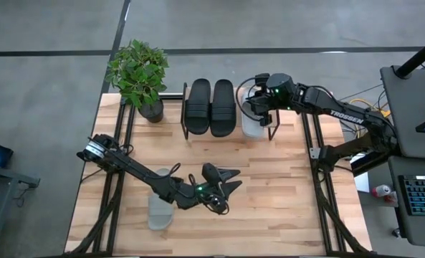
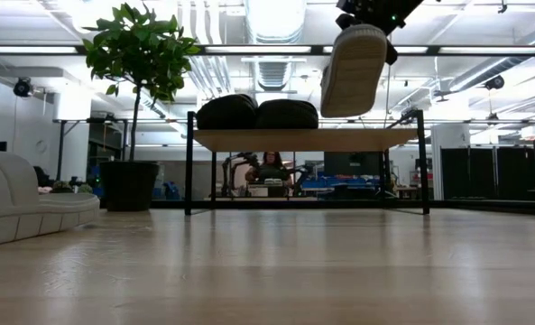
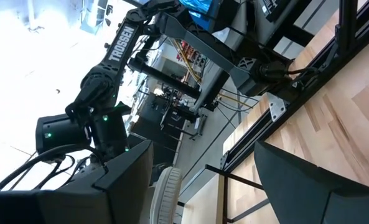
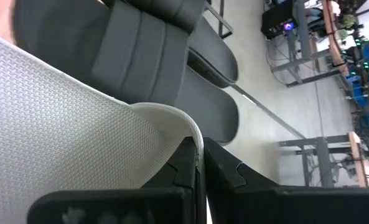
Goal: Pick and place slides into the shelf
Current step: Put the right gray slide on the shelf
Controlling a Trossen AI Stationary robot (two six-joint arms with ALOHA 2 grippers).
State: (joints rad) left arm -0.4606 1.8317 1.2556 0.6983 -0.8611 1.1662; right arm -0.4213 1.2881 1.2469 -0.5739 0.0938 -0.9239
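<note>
Right pincer (image 1: pixel 259 107) pinching edge of pale slide (image 2: pixel 353 69), fingers pressed tight on it, slide tilted in air above shelf (image 2: pixel 303 139) right end. Black pair (image 1: pixel 211 106) on shelf top, side by side. Left pincer (image 1: pixel 226 183) spread wide, empty, mid-surface. Other pale slide (image 1: pixel 159 204) flat on surface (image 1: pixel 269 201), under left arm. Plant (image 1: pixel 139 72) beside shelf.

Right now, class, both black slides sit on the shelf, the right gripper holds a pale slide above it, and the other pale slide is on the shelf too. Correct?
Not quite. The other pale slide lies on the table near the left arm, as the high view shows. The black slides are on the shelf, and the right gripper holds its pale slide above it.
</note>
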